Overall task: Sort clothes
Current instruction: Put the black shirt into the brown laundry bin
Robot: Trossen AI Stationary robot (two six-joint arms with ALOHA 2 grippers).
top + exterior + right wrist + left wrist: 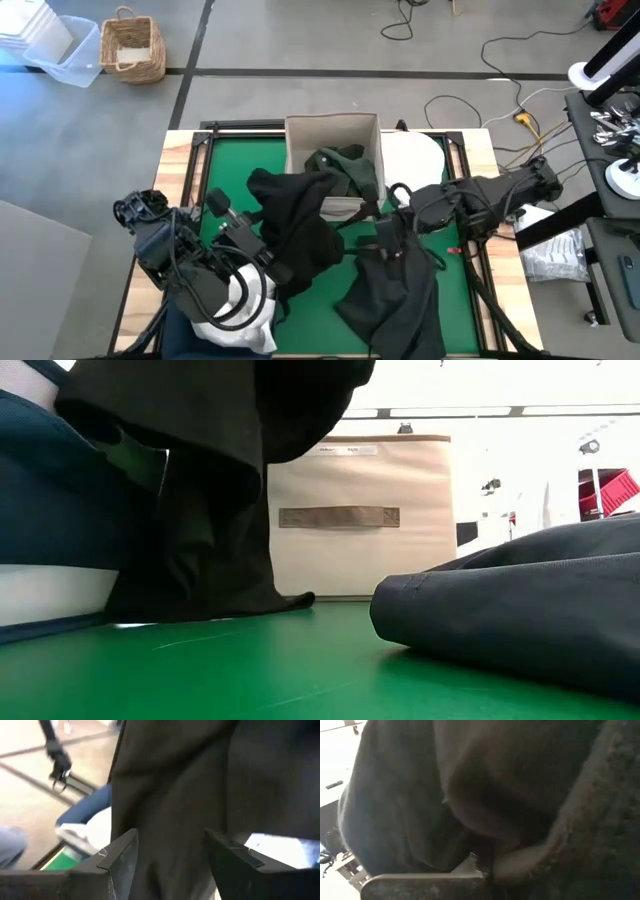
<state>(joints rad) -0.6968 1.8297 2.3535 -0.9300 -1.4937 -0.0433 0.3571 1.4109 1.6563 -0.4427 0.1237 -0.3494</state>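
The left gripper (268, 262) is clamped on the black garment (298, 225), with dark cloth bunched between its fingers in the left wrist view and filling nearly that whole picture. The garment is lifted off the green tabletop (225, 170); from the high view it spreads from the gripper up toward the front of the beige fabric box (332, 128), and in the low view its hem hangs down until it just touches the green surface in front of the box (362, 512). The right gripper (390, 240) sits over the charcoal grey garment (395, 295), its two fingers (117, 855) standing apart with dark fabric draped between and beyond them. That charcoal garment lies in a heap on the tabletop toward the near right, seen low and folded in the low view (530, 600). A dark green garment (345, 165) rests in the box. A white garment (240, 310) lies under the left arm at the near left corner, on the navy blue bin (60, 510).
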